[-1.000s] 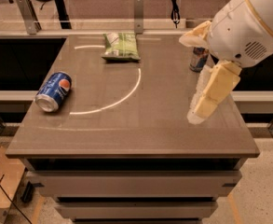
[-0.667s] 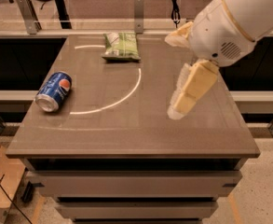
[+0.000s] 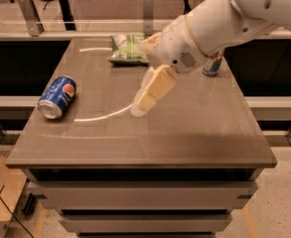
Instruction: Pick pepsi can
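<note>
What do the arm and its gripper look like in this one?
The arm is a bulky, rounded white shell with a thin tan seam ring and a small dotted vent. The gripper, over the middle of the table, is pale yellow and blocky.

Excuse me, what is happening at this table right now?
A robot arm is going for the pepsi can, which lies on its side near the left edge of the table. The gripper hangs over the middle of the table, apart from the can. A green snack bag and a second can sit farther back.
</note>
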`<state>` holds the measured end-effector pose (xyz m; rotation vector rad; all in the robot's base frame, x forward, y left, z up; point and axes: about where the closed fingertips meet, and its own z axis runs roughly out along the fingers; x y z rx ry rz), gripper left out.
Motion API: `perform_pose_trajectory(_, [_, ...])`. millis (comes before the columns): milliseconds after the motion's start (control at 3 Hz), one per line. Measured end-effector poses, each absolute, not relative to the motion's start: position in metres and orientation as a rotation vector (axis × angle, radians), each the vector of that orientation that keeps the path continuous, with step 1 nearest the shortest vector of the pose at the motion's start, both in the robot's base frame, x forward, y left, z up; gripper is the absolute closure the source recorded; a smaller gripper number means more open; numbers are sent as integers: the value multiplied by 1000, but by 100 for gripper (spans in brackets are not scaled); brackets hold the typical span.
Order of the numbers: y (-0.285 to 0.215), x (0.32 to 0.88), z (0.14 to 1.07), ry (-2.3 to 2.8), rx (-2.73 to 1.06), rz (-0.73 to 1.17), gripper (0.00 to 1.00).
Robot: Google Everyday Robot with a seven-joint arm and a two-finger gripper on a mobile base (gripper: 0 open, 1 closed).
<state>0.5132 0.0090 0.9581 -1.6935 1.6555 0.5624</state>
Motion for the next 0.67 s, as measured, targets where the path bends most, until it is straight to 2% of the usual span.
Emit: perform_pose_trajectory(667, [79,549,921,1578,-1652,754,0])
